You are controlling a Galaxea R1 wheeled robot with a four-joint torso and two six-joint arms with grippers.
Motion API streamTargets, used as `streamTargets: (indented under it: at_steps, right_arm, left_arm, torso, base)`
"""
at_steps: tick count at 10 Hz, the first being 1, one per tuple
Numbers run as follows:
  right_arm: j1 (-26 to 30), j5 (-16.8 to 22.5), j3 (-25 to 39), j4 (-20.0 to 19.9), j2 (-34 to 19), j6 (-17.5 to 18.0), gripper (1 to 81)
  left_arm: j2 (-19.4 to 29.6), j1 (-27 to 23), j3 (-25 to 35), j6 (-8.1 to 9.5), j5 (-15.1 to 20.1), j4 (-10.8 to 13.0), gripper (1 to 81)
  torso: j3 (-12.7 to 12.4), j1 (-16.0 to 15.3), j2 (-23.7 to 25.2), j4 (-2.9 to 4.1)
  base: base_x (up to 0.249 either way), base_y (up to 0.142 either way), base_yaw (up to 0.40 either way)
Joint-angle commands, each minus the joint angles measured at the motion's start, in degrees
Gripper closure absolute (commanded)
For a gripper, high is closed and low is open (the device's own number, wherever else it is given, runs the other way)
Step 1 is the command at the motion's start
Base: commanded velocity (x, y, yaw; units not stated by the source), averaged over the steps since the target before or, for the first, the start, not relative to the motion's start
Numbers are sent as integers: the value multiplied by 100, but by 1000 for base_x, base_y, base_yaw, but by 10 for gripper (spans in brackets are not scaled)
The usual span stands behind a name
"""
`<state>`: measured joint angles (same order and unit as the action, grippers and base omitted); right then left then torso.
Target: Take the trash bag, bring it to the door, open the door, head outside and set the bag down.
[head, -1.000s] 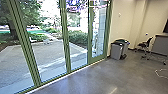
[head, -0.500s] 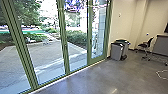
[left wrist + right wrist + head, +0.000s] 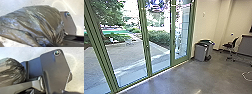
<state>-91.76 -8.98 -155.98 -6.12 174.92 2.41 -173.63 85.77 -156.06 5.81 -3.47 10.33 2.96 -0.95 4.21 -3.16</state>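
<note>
One trash bag (image 3: 40, 21), dark and glossy, is close to the left wrist's camera, its plastic swelling out on one side and drawn into a tight bunch of folds on the other. The same bag is in the right wrist view too, beside the robot's wide dark plate. I cannot tell whether the left gripper or the right gripper is open or closed, nor how either arm is bent.

Ahead and to the left runs a glass wall in green frames (image 3: 145, 45), parts of four panes in sight. Through it lie a paved yard (image 3: 124, 57), a hedge (image 3: 159, 38) and a tree (image 3: 106, 12), with two small pale objects I cannot identify.

At the wall's far right end, two grey bins (image 3: 200, 52) stand side by side; one bears a small pale mark, too tiny to read. Farther right are one dark chair (image 3: 231, 45), one desk (image 3: 246, 46) and, nearer on the floor (image 3: 191, 77), a white cord (image 3: 245, 77).
</note>
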Motion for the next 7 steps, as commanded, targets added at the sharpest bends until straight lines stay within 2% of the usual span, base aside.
streamTargets:
  at_steps: [1,7]
  right_arm:
    - [215,292,-2,32,28,-4,10]
    - [206,292,-2,41,28,-4,10]
  left_arm:
    - [12,-284,6,-28,233,31,811]
    - [21,-276,6,-37,224,40,811]
  torso:
    - [0,0,0,0]
    - [0,0,0,0]
  base:
    - [160,-82,0]
    - [160,-82,0]
